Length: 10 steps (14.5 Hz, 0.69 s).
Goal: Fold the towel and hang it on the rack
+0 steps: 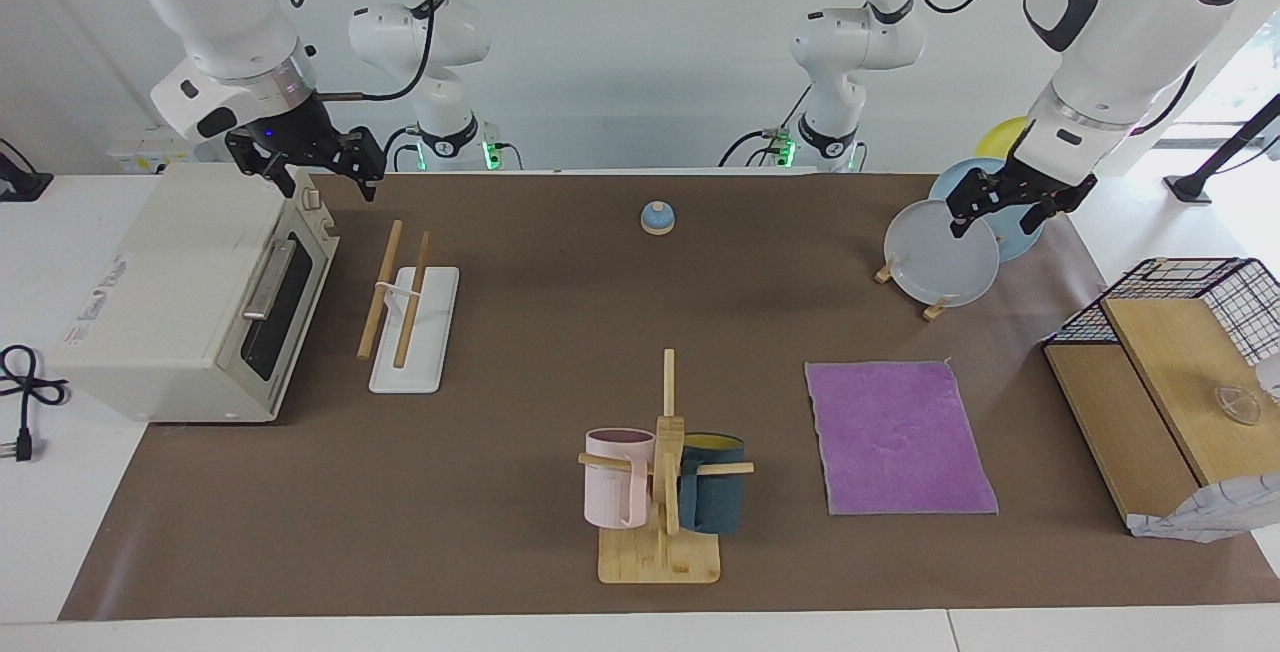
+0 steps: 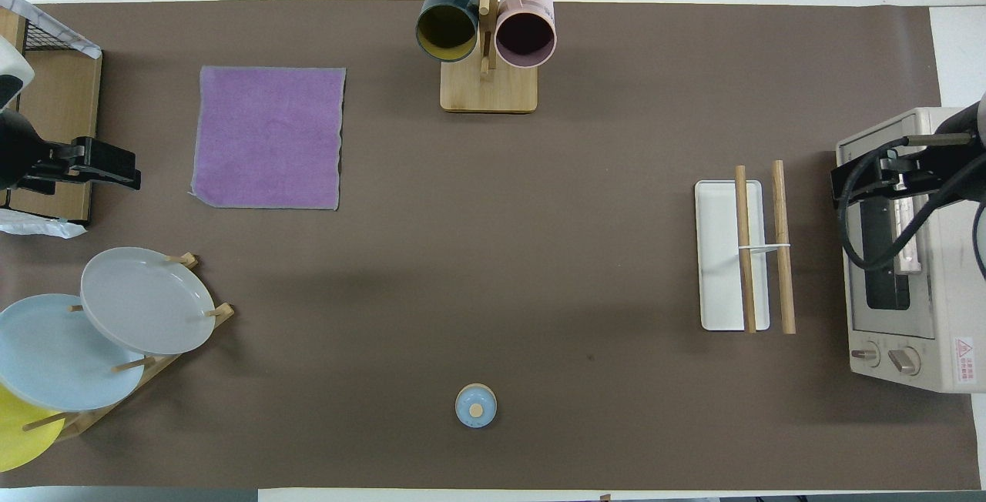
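The towel (image 1: pixel 900 437) (image 2: pixel 267 136) lies flat and unfolded, purple face up, on the brown mat toward the left arm's end of the table. The rack (image 1: pixel 430 332) (image 2: pixel 716 256), two light-wood rods over a flat white base, stands toward the right arm's end, beside the toaster oven. My left gripper (image 1: pixel 995 217) (image 2: pixel 115 167) hangs open and empty in the air over the wooden shelf's edge, apart from the towel. My right gripper (image 1: pixel 330 177) (image 2: pixel 851 179) hangs open and empty over the oven's door corner, beside the rack.
A toaster oven (image 1: pixel 190 302) sits at the right arm's end. A bamboo mug tree (image 1: pixel 665 472) with pink and dark-blue mugs stands beside the towel. Plates on a wooden stand (image 1: pixel 945 252), a wire basket with a wooden shelf (image 1: pixel 1180 362) and a small blue bell (image 1: pixel 657 218) also stand here.
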### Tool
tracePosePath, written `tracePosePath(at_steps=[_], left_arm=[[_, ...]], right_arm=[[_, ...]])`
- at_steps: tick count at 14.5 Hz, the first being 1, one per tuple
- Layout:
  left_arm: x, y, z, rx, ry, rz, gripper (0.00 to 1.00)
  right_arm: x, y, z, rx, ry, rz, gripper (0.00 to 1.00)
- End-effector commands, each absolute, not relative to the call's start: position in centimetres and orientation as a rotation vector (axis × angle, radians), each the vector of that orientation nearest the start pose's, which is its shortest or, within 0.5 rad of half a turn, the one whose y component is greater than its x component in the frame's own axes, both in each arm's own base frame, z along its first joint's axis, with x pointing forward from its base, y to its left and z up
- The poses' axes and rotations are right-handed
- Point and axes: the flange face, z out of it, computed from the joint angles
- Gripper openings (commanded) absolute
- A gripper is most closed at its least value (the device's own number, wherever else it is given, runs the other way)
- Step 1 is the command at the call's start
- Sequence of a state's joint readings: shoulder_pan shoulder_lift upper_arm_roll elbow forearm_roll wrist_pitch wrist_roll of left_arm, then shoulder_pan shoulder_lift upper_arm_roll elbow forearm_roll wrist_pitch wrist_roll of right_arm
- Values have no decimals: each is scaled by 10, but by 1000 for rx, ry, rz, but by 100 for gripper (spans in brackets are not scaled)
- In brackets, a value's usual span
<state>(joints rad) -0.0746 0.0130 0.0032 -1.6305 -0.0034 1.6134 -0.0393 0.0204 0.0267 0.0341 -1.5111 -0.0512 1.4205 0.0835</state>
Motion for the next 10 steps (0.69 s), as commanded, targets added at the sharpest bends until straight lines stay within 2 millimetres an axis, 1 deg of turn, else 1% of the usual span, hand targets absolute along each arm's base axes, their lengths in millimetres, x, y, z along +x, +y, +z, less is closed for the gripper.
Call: tracePosePath(at_steps=[1, 5, 7, 10], left_arm=[[553, -41, 596, -3131, 75, 52, 100], [554, -41, 595, -3131, 66, 47, 100], [549, -40, 595, -3130, 63, 71, 100], [548, -39, 590, -3131, 53, 76, 100]], right_arm=[[541, 20, 626, -3173, 36, 173, 100], [541, 20, 626, -3173, 36, 173, 100], [541, 21, 626, -3173, 33, 172, 100], [541, 21, 626, -3173, 33, 172, 100]])
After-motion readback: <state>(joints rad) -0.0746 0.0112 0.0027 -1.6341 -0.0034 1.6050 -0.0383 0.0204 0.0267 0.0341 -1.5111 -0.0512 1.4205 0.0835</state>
